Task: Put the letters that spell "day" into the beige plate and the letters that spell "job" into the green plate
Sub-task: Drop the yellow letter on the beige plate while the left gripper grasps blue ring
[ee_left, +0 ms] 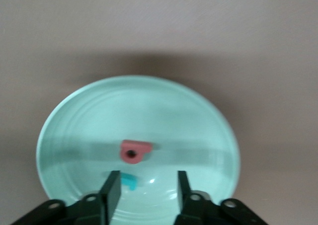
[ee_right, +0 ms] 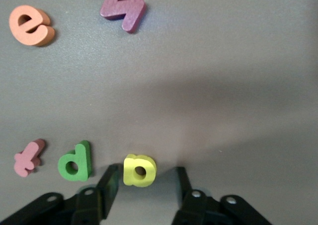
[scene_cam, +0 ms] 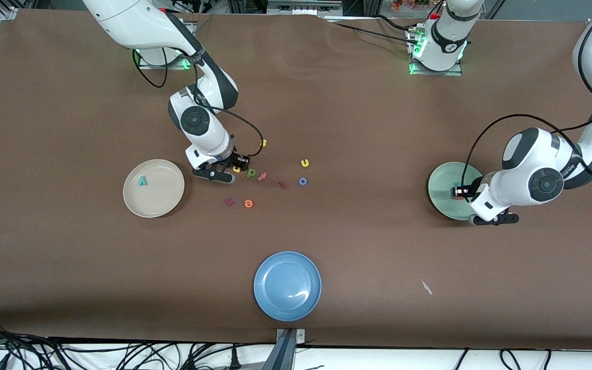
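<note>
While my right hand (ee_right: 144, 185) straddles the yellow a (ee_right: 139, 170), unclenched, I judge the foam light and squashy; pinch its flat sides gently; left hand (ee_left: 145, 190) released over the green plate (ee_left: 79, 115)

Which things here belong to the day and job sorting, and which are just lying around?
For the job: beige plate holding teal y; yellow a inside the open right gripper; green d beside it; blue o; green plate with pink b, teal j, under left gripper.
Lying about: blue plate, orange e, purple w, yellow u, yellow s, pink t.
</note>
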